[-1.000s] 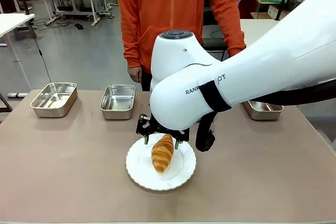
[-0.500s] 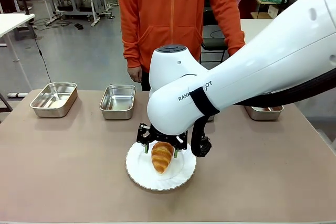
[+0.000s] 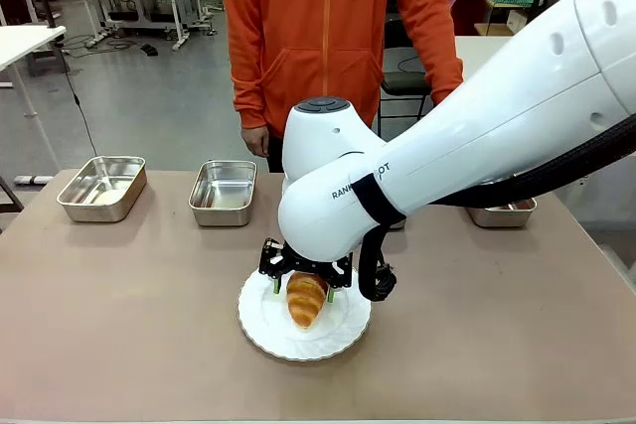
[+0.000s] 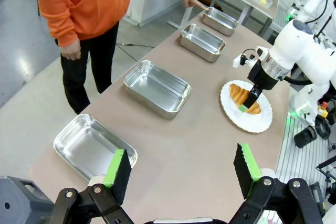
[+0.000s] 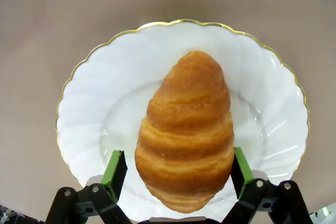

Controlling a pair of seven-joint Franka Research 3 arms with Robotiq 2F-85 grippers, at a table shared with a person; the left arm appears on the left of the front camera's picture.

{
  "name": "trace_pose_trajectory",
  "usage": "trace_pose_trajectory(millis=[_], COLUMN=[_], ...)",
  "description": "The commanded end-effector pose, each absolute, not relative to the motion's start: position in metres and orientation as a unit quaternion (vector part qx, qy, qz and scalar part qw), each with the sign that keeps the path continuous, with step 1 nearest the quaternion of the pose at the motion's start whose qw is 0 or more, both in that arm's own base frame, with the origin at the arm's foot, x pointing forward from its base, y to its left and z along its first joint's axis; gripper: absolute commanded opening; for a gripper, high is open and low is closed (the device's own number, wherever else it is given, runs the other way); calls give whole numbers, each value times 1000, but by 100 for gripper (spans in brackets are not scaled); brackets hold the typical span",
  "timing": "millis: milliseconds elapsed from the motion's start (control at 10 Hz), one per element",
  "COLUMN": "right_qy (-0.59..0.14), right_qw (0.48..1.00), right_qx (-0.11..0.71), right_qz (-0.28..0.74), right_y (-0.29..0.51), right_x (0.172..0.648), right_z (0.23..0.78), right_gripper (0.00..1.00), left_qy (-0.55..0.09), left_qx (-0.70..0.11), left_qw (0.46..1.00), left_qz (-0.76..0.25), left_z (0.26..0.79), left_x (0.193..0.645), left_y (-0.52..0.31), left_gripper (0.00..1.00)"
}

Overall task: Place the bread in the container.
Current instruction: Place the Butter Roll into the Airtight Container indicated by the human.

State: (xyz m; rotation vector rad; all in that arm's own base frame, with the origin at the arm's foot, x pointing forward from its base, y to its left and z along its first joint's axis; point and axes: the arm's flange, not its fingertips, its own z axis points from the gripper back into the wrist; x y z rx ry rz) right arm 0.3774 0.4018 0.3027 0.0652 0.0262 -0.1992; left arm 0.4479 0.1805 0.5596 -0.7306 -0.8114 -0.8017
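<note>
The croissant [image 5: 185, 132] lies lengthwise on the white plate [image 5: 94, 103], near the robot's edge of the surface [image 3: 119, 325]. The right gripper [image 5: 178, 171] is down over it, one green-padded finger on each side of its wide end. The fingers [image 5: 114, 168] are spread, with a sliver of plate showing between each pad and the crust, so nothing is gripped yet. Straddling the thick end across the narrow width looks deliberate: there the pads can close on the paler flanks instead of crushing the ridged top.

The left gripper [image 4: 181, 169] hangs released and empty above the surface's end, clear of the work, likely parked so the other arm has room.

Farther back, steel trays sit in a row along the far edge: one [image 3: 223, 192] just beyond the plate, another [image 3: 101, 187] farther left, a third [image 3: 497, 210] partly behind the right arm. Any could serve as the container. A person [image 3: 328, 37] in an orange hoodie stands beyond them, one hand [image 4: 192, 1] resting by the farthest tray.
</note>
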Motion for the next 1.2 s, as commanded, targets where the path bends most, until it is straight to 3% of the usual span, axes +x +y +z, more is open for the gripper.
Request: trace_pose_trajectory(millis=[0,100,200,300,400,500,600,1100], right_qy=[-19,-18,-22,-19,-18,-21,-20,0], right_qw=[993,993,993,993,994,994,995,995], right_qx=[21,19,14,12,11,5,-3,23], right_qz=[-111,-114,-116,-113,-110,-104,-101,-96], right_y=[409,409,408,407,406,406,405,401], right_x=[380,381,381,381,382,382,382,380], right_z=[300,300,301,301,302,303,304,302], right_gripper=[100,80,80,60,75,41,55,55], left_qy=[-378,-378,-378,-378,-378,-378,-378,-378], left_qx=[-339,-339,-339,-339,-339,-339,-339,-339], left_qw=[775,775,775,775,775,775,775,775], left_qz=[-377,-377,-377,-377,-377,-377,-377,-377], left_z=[561,561,561,561,561,561,561,561], left_x=[446,446,446,446,446,446,446,446], left_y=[181,181,181,181,181,181,181,181], left_gripper=[100,100,100,100,100,100,100,100])
